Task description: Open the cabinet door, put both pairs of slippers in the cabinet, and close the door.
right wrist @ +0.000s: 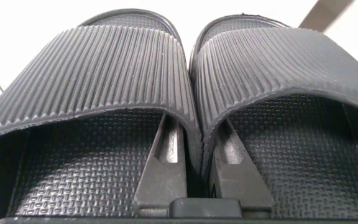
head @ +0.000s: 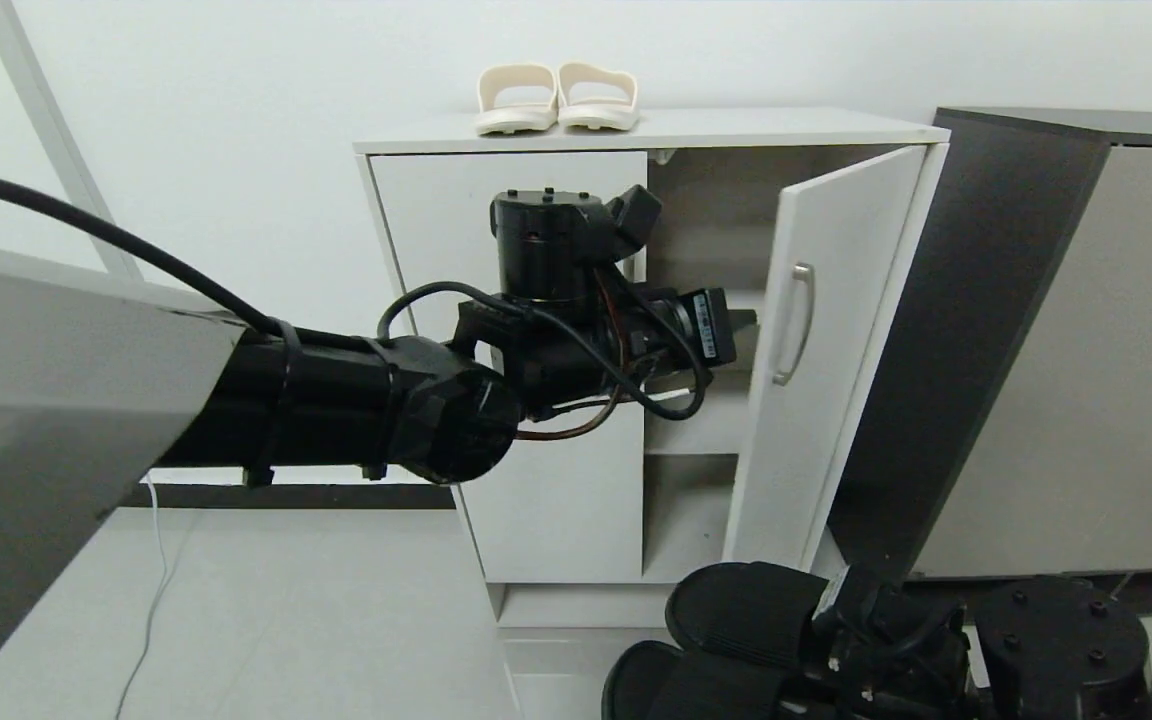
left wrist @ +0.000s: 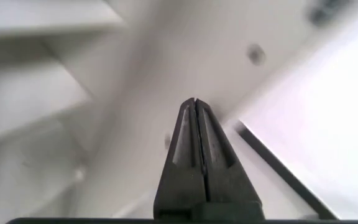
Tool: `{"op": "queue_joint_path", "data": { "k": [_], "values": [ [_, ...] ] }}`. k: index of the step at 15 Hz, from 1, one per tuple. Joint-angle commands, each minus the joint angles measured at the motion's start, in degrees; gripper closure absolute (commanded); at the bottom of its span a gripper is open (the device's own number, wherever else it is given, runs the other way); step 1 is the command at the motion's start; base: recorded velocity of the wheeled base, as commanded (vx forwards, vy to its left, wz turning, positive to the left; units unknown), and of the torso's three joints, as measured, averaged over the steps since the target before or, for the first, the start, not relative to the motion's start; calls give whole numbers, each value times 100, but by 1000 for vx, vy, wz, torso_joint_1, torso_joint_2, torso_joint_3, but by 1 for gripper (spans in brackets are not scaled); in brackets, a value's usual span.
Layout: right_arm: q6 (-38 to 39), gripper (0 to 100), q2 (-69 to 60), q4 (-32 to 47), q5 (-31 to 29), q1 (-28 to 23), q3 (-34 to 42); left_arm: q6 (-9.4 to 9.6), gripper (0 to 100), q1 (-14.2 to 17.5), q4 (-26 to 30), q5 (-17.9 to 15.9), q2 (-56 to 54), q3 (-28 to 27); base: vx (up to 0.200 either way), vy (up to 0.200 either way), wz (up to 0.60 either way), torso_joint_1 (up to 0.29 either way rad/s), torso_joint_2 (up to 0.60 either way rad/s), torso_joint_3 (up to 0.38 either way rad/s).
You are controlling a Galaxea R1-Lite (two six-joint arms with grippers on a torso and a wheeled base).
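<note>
Black slippers (head: 736, 610) (right wrist: 123, 68) sit low in front of the cabinet (head: 736, 128). The right gripper (right wrist: 196, 134) has its fingers (right wrist: 163, 162) clamped on the pair's touching inner edges, and the head view's lower edge cuts the pair off. Cream slippers (head: 556, 98) rest on the cabinet top. The right door (head: 826, 400) stands open. The left gripper (left wrist: 195, 109), fingers pressed together and empty, points at the inner side of the open door. A white label (head: 704, 318) on its wrist bears print too small to read. The left arm (head: 336, 400) hides part of the shelves (head: 696, 440).
</note>
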Motion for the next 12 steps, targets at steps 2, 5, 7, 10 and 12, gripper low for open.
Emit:
{"op": "queue_joint_path", "data": {
  "k": [2,5,7,10,12],
  "values": [
    [-2,100,19,-5,2,20,3,-10,100,-356,-40,6,-328,202,-200,0,0,0,2,2],
    [-37,100,-25,-22,-7,20,21,-10,100,39,-40,6,-521,387,-133,0,0,0,3,2],
    [-37,100,-25,-22,-7,20,30,-19,100,399,-31,6,-846,703,0,0,0,0,0,0],
    [-37,100,-8,-22,-16,20,39,-1,100,1261,-23,-21,-2130,2004,0,0,0,0,0,0],
    [-37,100,10,-31,-7,11,30,25,100,1841,21,-12,-3316,3173,0,0,0,0,0,0]
  ]
}}
